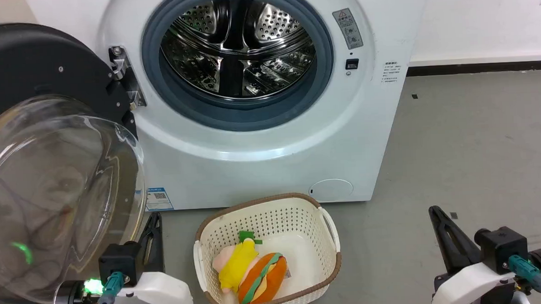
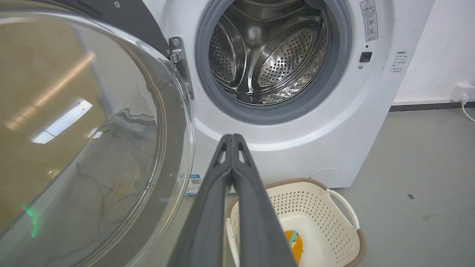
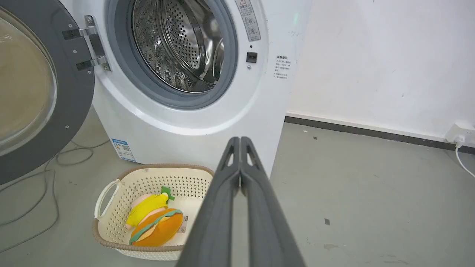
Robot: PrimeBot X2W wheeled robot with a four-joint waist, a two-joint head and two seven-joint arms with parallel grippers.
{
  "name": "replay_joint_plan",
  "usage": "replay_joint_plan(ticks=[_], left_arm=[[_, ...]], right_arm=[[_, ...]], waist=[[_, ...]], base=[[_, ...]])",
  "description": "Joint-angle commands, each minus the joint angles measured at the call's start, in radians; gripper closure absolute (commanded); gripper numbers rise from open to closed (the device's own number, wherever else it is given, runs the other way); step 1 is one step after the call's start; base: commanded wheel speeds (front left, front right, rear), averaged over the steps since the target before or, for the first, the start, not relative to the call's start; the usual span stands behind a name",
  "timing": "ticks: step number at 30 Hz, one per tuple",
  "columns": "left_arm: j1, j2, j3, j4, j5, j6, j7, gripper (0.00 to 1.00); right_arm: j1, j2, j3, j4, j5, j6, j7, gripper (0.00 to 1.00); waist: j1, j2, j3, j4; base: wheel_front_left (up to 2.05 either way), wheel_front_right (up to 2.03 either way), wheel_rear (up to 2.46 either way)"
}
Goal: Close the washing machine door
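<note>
The washing machine door (image 1: 57,179) hangs wide open at the left of the washing machine (image 1: 262,161)—glass bowl bulging toward us, drum (image 1: 238,48) exposed. Our left hand (image 1: 154,218) sits just beside the door's lower rim, fingers (image 2: 211,207) clenched together, empty; our right hand (image 1: 433,210), likewise clenched and empty, is well apart, beyond the laundry basket (image 1: 273,218).

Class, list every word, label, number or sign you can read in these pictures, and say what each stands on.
No words can be read as text.
Grey sticker on the washing machine, right of the porthole: warning triangle sign on top; print too small.
Dark print near the front's right edge: blurred, unreadable.
Blue label low on the front: QR code visible; words too small.
</note>
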Motion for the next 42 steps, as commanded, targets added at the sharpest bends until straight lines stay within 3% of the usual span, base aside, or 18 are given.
replay_joint_plan(ticks=[1, 31, 32, 42], left_arm=[[0.01, 0.0, 0.0, -0.004, 0.002, -0.004, 0.0, 1.0], [0.01, 0.0, 0.0, -0.004, 0.002, -0.004, 0.0, 1.0], [0.0, 0.0, -0.001, 0.001, 0.0, 0.001, 0.0, 0.0], [-0.002, 0.0, -0.012, 0.004, -0.005, 0.021, -0.015, 0.0]], right_arm=[[-0.012, 0.004, -0.001, -0.004, -0.008, 0.001, 0.0, 1.0], [-0.012, 0.004, -0.001, -0.004, -0.008, 0.001, 0.0, 1.0], [0.0, 0.0, 0.0, 0.0, 0.001, 0.0, 0.0, 0.0], [0.001, 0.0, -0.007, -0.003, 0.023, 0.0, -0.015, 0.0]], waist=[[0.0, 0.0, 0.0, 0.0], [0.0, 0.0, 0.0, 0.0], [0.0, 0.0, 0.0, 0.0], [0.0, 0.0, 0.001, 0.0]], base=[[0.0, 0.0, 0.0], [0.0, 0.0, 0.0], [0.0, 0.0, 0.0], [0.0, 0.0, 0.0]])
